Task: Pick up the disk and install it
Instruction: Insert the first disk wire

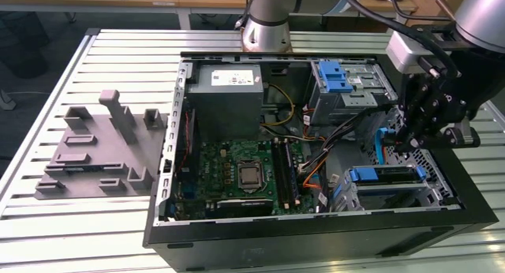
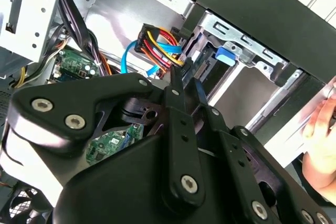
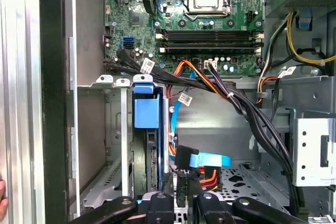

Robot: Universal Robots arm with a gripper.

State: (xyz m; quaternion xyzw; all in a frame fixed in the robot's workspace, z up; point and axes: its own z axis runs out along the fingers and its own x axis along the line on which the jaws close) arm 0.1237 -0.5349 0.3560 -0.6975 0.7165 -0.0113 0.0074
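Inside the steel bay (image 1: 430, 193) sits the blue-railed disk (image 1: 382, 174).

Exterior view: high, angled down, mid-distance, takes in the whole open computer case (image 1: 316, 166) on the slatted table (image 1: 94, 226). First wrist view: close, looks straight down into the case at the motherboard (image 3: 199, 19) and drive bay. Second wrist view: very close, past the tool (image 2: 178, 85), obliquely at the drive bay (image 2: 236, 51). All share the bay.
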